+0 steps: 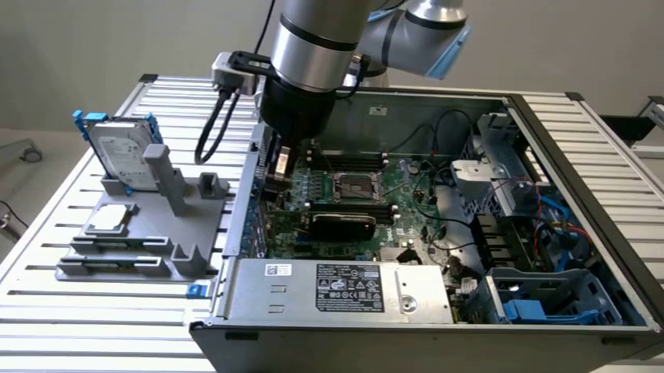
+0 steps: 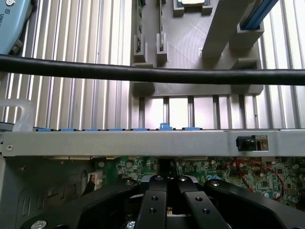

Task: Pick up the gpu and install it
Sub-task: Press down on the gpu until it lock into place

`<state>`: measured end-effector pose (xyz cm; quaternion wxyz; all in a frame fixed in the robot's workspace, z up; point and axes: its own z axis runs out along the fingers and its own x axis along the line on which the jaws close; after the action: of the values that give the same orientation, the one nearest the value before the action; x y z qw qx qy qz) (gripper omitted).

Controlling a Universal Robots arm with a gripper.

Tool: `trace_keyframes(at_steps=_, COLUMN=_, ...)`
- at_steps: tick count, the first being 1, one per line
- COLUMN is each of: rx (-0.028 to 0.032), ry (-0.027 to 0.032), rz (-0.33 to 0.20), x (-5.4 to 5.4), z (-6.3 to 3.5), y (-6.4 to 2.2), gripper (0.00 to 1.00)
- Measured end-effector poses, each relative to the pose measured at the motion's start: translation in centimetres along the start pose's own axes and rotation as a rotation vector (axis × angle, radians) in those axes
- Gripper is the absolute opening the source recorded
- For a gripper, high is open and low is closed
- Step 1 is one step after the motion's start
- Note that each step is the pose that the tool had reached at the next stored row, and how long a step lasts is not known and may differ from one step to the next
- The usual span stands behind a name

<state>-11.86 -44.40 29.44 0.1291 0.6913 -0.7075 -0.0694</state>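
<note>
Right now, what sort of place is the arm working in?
Probably a robotics lab or test bench for computer assembly: a slatted aluminium table, an open desktop computer case with its motherboard exposed, and a grey parts fixture holding a hard drive.

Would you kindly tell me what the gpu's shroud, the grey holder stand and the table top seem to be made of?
The gpu shroud looks like glossy black plastic: highlights run along its rounded edge. The holder stand seems matte grey plastic, possibly printed: uniform, no glint. The table top looks like bare aluminium slats: silvery, with a soft sheen.
</note>
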Motion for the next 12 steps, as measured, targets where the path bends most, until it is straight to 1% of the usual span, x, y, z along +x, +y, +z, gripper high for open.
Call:
trace_keyframes(at_steps=6, rx=-0.0032, ry=-0.0063, rz=0.021, x=0.0, z=-0.1, y=0.04, gripper=0.11)
trace_keyframes(at_steps=12, rx=-0.0056, ry=-0.0112, rz=0.039, x=0.01, z=-0.12, y=0.04, gripper=0.11)
